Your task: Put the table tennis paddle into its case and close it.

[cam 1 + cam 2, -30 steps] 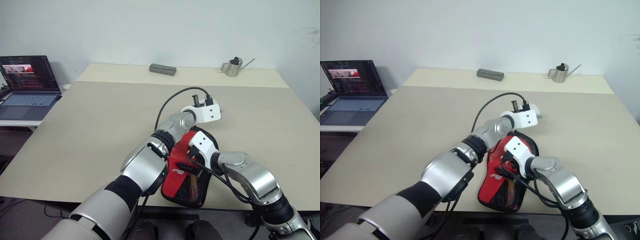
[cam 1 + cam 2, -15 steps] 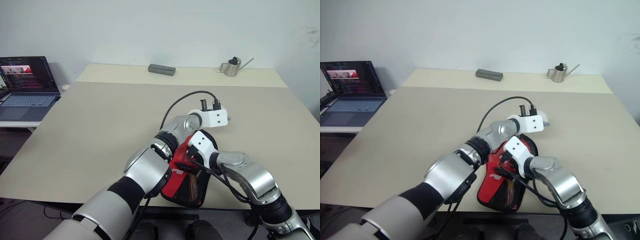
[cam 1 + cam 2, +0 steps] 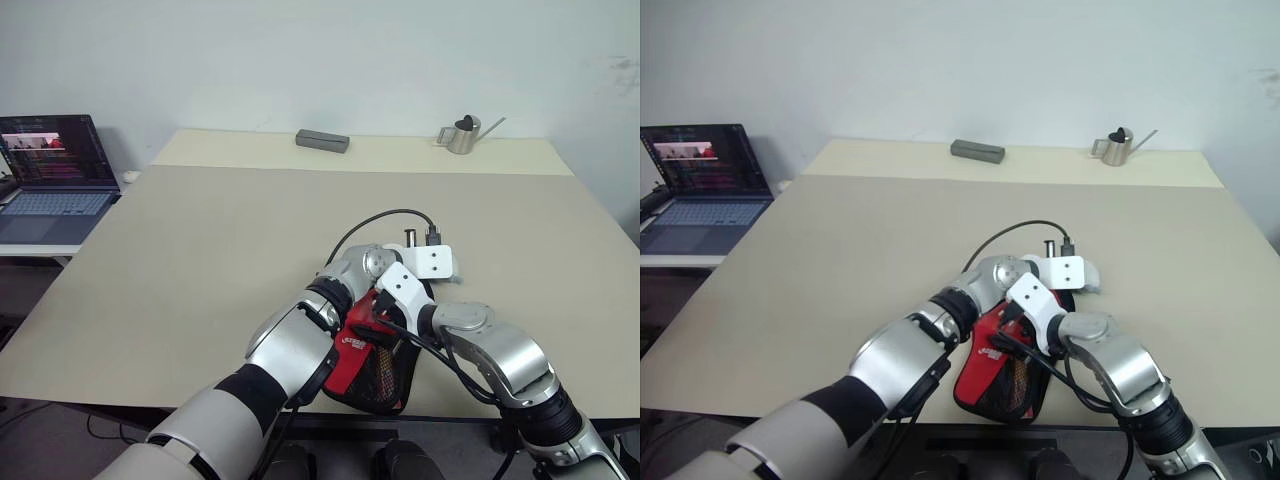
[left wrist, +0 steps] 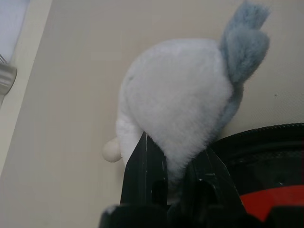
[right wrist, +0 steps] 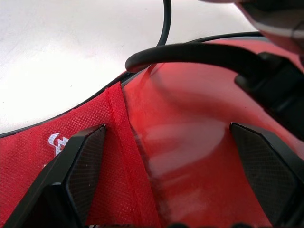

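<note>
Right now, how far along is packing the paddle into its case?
Looks done: the red paddle seems to lie inside the case. In hand: the right gripper hovers over it, jaws wide open; the left gripper is at the plush toy beside the case's rim. Left: closing the case, which appears open.

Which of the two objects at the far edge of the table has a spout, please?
The small metal watering can at the far right has the spout, with a handle beside it. The other object, the flat grey box, is a plain oblong.
</note>
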`<move>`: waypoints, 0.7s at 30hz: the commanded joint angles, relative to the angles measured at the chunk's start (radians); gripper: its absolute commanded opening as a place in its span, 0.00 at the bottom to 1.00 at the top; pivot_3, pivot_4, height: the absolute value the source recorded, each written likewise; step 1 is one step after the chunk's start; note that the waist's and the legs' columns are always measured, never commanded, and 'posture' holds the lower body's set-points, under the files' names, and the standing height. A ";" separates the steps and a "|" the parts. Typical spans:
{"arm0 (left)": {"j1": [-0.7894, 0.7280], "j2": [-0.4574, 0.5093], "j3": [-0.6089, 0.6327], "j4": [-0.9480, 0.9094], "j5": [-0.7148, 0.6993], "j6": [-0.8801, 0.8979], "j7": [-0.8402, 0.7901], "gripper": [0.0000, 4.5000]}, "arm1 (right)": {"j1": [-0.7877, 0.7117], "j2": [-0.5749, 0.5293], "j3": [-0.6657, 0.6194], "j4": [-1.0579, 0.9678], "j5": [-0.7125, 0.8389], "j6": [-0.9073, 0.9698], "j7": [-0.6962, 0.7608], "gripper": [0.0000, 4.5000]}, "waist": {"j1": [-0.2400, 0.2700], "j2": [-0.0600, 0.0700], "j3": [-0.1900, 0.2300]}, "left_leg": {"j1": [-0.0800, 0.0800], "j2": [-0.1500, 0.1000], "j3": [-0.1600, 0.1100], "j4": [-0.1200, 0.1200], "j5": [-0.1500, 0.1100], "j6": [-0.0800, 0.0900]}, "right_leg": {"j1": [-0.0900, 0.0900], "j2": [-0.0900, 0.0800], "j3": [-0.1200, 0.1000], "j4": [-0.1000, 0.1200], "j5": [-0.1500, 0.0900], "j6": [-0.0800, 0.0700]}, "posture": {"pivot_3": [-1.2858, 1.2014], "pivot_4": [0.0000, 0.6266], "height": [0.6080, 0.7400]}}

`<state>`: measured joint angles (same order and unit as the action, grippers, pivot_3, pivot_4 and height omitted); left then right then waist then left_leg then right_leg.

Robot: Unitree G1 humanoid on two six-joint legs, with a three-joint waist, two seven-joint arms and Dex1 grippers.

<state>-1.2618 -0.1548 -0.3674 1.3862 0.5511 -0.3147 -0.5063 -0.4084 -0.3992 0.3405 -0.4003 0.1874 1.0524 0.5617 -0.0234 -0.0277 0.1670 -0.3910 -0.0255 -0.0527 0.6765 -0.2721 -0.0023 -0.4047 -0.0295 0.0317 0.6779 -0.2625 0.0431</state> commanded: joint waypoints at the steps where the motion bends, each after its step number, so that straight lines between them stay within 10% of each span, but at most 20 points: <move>1: -0.002 -0.075 0.004 -0.027 -0.029 -0.032 -0.036 0.31 | 0.013 0.001 0.053 0.061 0.004 0.021 0.004 1.00 | -0.001 0.000 0.000 | 0.000 0.000 0.000 0.000 0.000 0.000 | 0.000 0.000 0.000 0.000 0.000 0.000 | 0.52 0.24 1.00; 7: -0.047 -0.042 0.106 -0.060 -0.168 -0.077 -0.217 0.79 | 0.005 -0.002 0.046 0.070 0.003 0.015 0.011 1.00 | -0.004 0.000 0.000 | -0.001 0.000 0.000 0.000 0.000 0.000 | -0.001 0.000 0.000 0.000 0.000 0.000 | 0.52 0.24 1.00; 21: 0.037 0.226 0.337 -0.490 -0.635 0.147 -0.899 0.79 | -0.028 0.005 0.047 0.123 0.003 -0.032 0.027 1.00 | -0.017 0.002 0.003 | -0.001 0.002 0.001 0.000 0.000 0.000 | -0.002 0.001 0.003 0.000 0.001 -0.003 | 0.52 0.24 1.00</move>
<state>-1.2516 0.0475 -0.0460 0.9710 -0.0444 -0.2093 -1.3791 -0.4573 -0.3842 0.3777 -0.3329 0.1906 0.9924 0.5910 -0.0408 -0.0258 0.1700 -0.3915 -0.0240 -0.0513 0.6765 -0.2721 -0.0022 -0.4060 -0.0280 0.0345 0.6780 -0.2614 0.0406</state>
